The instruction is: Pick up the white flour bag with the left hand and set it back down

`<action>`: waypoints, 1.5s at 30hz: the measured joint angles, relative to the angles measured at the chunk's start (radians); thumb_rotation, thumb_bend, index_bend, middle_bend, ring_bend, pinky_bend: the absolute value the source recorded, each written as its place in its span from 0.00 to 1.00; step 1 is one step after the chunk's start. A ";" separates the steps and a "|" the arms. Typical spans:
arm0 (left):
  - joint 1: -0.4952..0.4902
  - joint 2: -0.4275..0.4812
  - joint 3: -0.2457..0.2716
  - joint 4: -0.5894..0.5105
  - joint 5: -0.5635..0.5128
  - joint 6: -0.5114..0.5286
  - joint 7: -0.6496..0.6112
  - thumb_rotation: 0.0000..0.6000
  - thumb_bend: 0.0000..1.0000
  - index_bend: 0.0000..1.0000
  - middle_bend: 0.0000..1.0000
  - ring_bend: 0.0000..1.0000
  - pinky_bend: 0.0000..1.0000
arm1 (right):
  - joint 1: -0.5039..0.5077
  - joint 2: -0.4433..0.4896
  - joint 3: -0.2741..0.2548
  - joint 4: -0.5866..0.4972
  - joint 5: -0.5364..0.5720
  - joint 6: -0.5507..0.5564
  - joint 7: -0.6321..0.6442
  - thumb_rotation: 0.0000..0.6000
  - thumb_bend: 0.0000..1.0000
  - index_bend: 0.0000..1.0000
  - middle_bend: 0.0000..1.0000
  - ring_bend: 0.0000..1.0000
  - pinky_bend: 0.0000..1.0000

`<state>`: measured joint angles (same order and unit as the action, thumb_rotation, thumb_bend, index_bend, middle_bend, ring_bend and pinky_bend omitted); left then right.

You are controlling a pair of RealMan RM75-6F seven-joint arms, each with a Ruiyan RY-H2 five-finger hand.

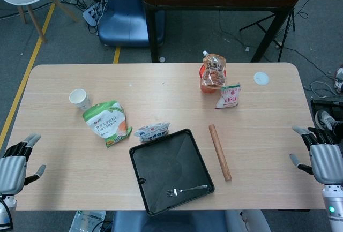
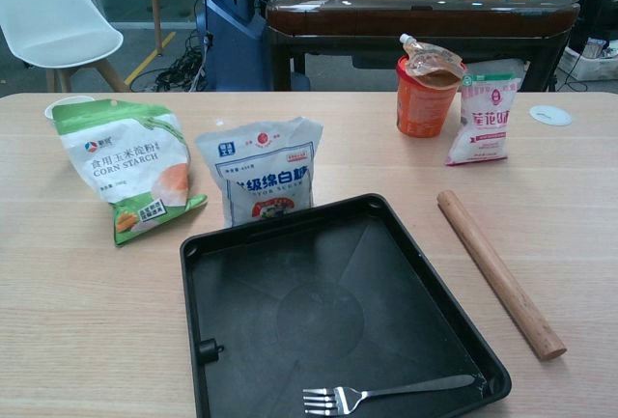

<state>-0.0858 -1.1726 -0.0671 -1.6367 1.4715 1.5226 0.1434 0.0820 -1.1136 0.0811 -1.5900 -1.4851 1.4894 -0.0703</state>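
A white and green bag labelled corn starch (image 1: 107, 123) (image 2: 126, 167) lies tilted on the left part of the table. A white bag with blue print (image 1: 153, 132) (image 2: 266, 169) leans at the black tray's far edge. A third, small white and pink bag (image 1: 229, 95) (image 2: 483, 119) stands at the far right. My left hand (image 1: 16, 162) hovers at the table's left front corner with its fingers apart, holding nothing, well away from every bag. My right hand (image 1: 321, 157) is at the right edge, fingers also spread and empty. Neither hand shows in the chest view.
The black tray (image 1: 161, 189) (image 2: 319, 321) holds a fork (image 1: 186, 191) (image 2: 386, 396). A wooden rolling pin (image 1: 220, 151) (image 2: 497, 268) lies to its right. An orange cup with a pouch (image 1: 213, 76) (image 2: 425, 95), a paper cup (image 1: 80, 98) and a white lid (image 1: 261, 78) stand farther back.
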 measured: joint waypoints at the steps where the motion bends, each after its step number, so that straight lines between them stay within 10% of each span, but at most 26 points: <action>1: 0.000 0.000 0.001 0.000 0.000 0.000 0.000 1.00 0.23 0.15 0.15 0.20 0.20 | 0.000 0.000 0.000 0.001 0.000 0.000 0.001 1.00 0.25 0.22 0.30 0.19 0.16; 24: -0.016 -0.004 -0.001 0.006 0.021 -0.015 -0.059 1.00 0.23 0.16 0.15 0.20 0.20 | 0.010 0.027 0.016 -0.023 0.001 0.001 0.000 1.00 0.25 0.22 0.30 0.19 0.16; 45: -0.286 -0.075 -0.043 0.031 0.079 -0.338 -0.514 1.00 0.22 0.15 0.17 0.23 0.23 | 0.007 0.134 0.075 -0.133 0.090 0.015 -0.040 1.00 0.25 0.22 0.30 0.19 0.16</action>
<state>-0.3723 -1.2472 -0.1105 -1.6057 1.5504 1.1844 -0.3710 0.0892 -0.9800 0.1563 -1.7233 -1.3950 1.5043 -0.1100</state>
